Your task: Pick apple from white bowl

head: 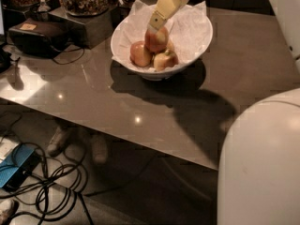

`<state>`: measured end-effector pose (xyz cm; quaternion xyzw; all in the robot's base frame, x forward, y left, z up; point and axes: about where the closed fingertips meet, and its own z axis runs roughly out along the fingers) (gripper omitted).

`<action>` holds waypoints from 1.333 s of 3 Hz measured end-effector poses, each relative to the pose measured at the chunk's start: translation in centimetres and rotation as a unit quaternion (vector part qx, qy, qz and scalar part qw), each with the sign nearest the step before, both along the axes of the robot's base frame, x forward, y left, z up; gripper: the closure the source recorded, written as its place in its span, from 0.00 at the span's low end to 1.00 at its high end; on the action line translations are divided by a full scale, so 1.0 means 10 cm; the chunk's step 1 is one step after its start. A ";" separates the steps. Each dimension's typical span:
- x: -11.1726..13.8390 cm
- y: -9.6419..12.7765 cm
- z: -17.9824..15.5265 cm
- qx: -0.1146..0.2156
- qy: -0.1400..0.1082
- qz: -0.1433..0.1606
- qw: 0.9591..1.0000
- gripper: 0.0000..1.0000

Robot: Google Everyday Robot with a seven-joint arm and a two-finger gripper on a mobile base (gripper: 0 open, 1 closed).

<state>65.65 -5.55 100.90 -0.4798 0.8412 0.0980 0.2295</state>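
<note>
Nearest me, right of the bowl (123, 59), the robot's white body (260, 163) is filling the corner. The bowl is sitting on the table (140, 107), its paper (190, 29) cushioning the fruit. The apple (156, 40) is resting highest in the bowl, leaning on two smaller apples (139, 54), so it looks easiest to reach. The gripper (154, 26) is touching its top, slanting in over the bowl's far rim; I cannot tell whether it is clamping.
</note>
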 end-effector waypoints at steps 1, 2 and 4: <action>0.08 0.07 -0.10 -0.002 0.010 -0.005 1.000 0.18; 0.14 0.12 -0.18 -0.005 0.017 -0.008 1.000 0.18; 0.29 0.18 -0.44 -0.030 0.033 -0.015 0.999 0.16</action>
